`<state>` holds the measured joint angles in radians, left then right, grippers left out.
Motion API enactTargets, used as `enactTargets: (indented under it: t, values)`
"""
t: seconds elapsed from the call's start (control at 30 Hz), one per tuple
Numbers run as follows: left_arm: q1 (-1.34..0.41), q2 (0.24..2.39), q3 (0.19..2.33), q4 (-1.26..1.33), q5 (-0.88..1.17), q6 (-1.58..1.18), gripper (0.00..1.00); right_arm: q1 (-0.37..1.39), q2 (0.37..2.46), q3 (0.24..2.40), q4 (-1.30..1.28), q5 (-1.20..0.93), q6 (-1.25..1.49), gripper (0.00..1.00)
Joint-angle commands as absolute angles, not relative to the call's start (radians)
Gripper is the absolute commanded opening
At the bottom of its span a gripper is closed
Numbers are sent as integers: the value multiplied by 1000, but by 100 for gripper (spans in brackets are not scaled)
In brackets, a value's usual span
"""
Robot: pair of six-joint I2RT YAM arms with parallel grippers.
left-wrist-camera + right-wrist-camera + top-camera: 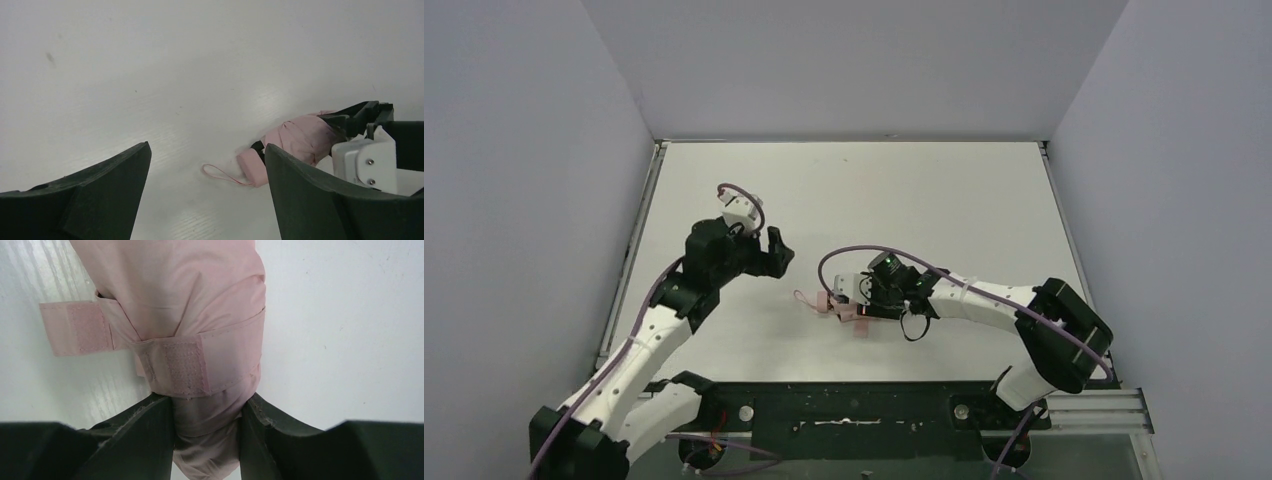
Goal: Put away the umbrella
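Only the right wrist view shows velcro (184, 367) on the umbrella (200, 315).

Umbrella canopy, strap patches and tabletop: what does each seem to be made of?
Pale pink folded umbrella: thin woven fabric, matte, judging by soft creases and folds. Square patches on its pink strap: likely hook-and-loop, fuzzy dotted texture with stitched edges. White tabletop: hard smooth laminate or painted board, semi-gloss; it shows streaky reflections and small scuffs.
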<state>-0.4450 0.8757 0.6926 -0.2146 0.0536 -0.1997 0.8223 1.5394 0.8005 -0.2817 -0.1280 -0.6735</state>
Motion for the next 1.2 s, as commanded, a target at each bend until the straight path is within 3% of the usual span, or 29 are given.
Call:
enactTargets:
  t: [0.0,0.23,0.53,1.07,1.17]
  values:
    - [-295,1091,796,-180,479,-351,82,843,1529,729,-295,-79,-736,15]
    - [-317,1374,948,-248,697,-170,86,853,1484,700,-310,-125,-804,14]
    - [-458,1604,1043,-368,694,31,86,859,1456,692,-330,-182,-833,13]
    - [-607,1783,1065,-348,738,94,87,862,1474,710,-324,-171,-810,13]
    - [-620,1800,1066,-363,721,107,83,863,1476,715,-325,-167,-802,13]
